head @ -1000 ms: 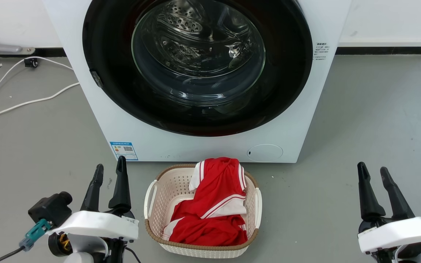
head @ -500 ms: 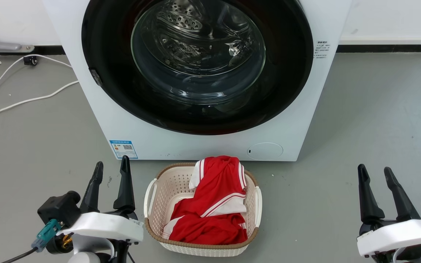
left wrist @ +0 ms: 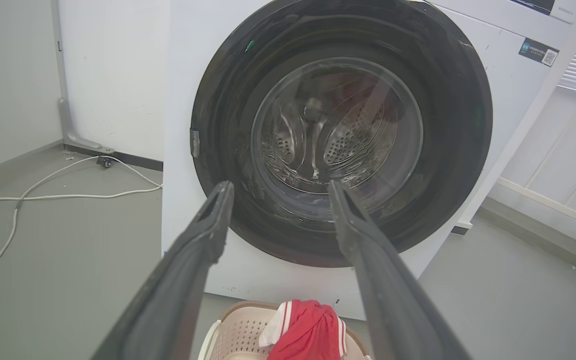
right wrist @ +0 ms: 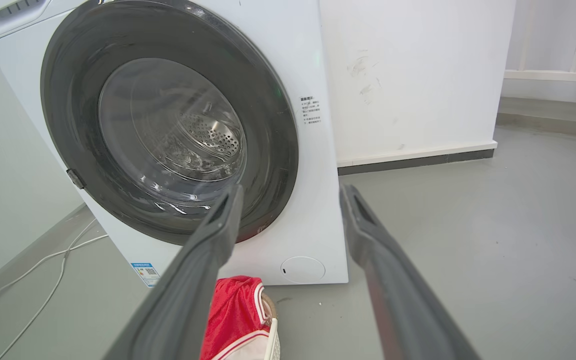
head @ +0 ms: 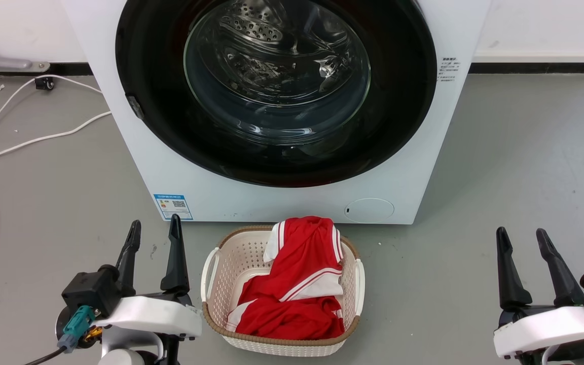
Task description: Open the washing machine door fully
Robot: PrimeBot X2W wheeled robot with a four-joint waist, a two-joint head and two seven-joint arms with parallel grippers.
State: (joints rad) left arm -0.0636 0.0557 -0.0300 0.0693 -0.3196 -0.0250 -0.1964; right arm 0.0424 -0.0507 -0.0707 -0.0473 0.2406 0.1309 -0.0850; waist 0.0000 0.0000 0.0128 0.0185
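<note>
— Black gloss all the way round: the washing machine door [head: 277, 76] sits flush in the front of the white machine [head: 170, 172], straight ahead of us, shut. Has it budged in the last second?
— Not that we can see. The whole head view has slid a touch, so that is our camera, not the door. What has really moved is our left gripper [head: 154, 223]: its wrist has crept inward, toward the basket [head: 221, 289], and its two fingers stand as far apart as before.
— And the right gripper [head: 520, 233]?
— Much the same, low at our right, its fingers spread as wide as before. Both sets of jaws are wide and hold nothing.
— So we are readying, not pulling.
— Yes. Both grippers hang low, well apart from the door. We judge the task as not begun: no contact, no gap at the rim.
— Where do we go for it?
— There is a small grey tab [head: 135, 107] on the door's left edge; we take it for the catch side, though we cannot be sure. The left arm seems the nearer one. We would mind the basket with the red garment [head: 297, 289], which sits just before the machine, below the door's path as we judge it
</note>
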